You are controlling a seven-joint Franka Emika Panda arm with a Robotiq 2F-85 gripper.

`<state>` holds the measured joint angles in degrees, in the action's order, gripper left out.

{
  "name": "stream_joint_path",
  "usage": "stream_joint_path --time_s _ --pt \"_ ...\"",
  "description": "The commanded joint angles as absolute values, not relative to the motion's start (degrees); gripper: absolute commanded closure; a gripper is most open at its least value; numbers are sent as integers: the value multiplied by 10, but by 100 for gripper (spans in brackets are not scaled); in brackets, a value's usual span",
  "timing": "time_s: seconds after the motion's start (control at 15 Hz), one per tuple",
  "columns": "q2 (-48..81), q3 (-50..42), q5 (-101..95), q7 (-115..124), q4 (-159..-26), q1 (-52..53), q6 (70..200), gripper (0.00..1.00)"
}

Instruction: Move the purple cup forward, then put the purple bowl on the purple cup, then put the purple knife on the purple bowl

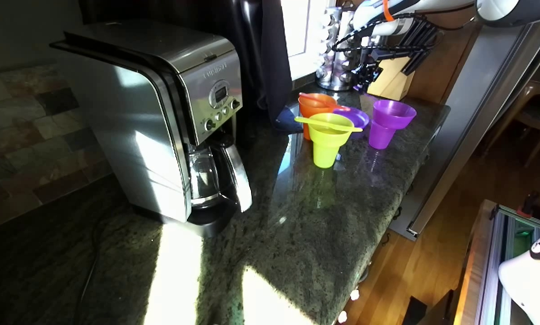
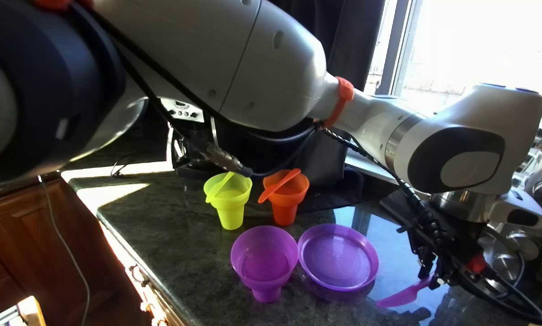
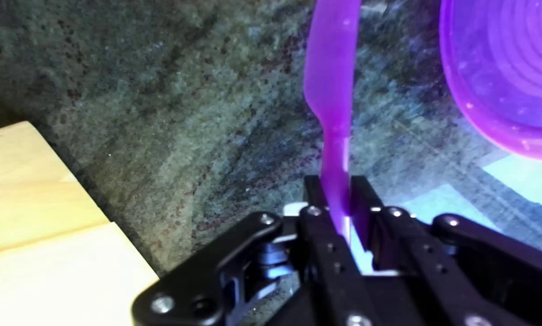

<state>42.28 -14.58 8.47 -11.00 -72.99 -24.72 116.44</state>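
Observation:
The purple bowl (image 1: 395, 113) sits on top of the purple cup (image 1: 380, 136) on the counter. In an exterior view the bowl (image 2: 262, 246) shows open and upward, with the cup (image 2: 267, 293) partly hidden below it. My gripper (image 3: 336, 192) is shut on the handle end of the purple knife (image 3: 332, 72), whose blade points away from the jaws. In an exterior view the gripper (image 2: 434, 277) holds the knife (image 2: 402, 294) low over the counter, beyond the purple plate (image 2: 339, 258), apart from the bowl. The bowl and cup are out of the wrist view.
A yellow-green bowl (image 1: 331, 124) on a cup with a yellow-green knife, and an orange bowl (image 2: 287, 188) with an orange knife, stand near the purple stack. A wooden knife block (image 1: 393, 79), spice rack (image 1: 335, 49) and coffee maker (image 1: 161, 122) stand on the counter.

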Motion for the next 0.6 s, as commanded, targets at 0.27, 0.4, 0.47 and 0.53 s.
stream_joint_path --time_s 0.27,0.4,0.47,0.53 --pt "244 -138 97 -169 -921 -242 1128 95" --pt "201 -126 95 -172 -963 -248 1129 95" --pt "180 -126 96 -176 -984 -246 1129 95" --pt "157 -126 97 -179 -1007 -243 1132 95"
